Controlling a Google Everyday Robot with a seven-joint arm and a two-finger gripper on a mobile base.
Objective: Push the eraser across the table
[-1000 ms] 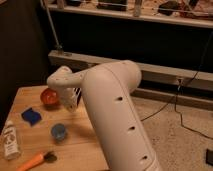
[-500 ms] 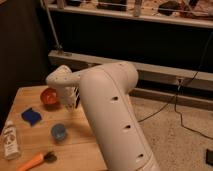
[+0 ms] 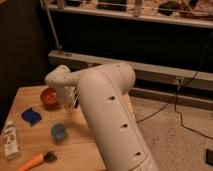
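One closed pincer [image 3: 71,103] hangs, seemingly beside orange bowl [image 3: 48,97].

The gripper [image 3: 70,102] is hanging over the table [image 3: 75,150], the bowl [image 3: 49,96] sitting just left, the cup [image 3: 58,132] lying before it.

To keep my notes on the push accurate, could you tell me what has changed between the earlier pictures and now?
Very little: the arm's thick upper link edged slightly left. The gripper stays shut, hanging beside the orange bowl over the table. The bowl, blue block, blue cup, bottle and brush have not moved. The eraser is not in view.
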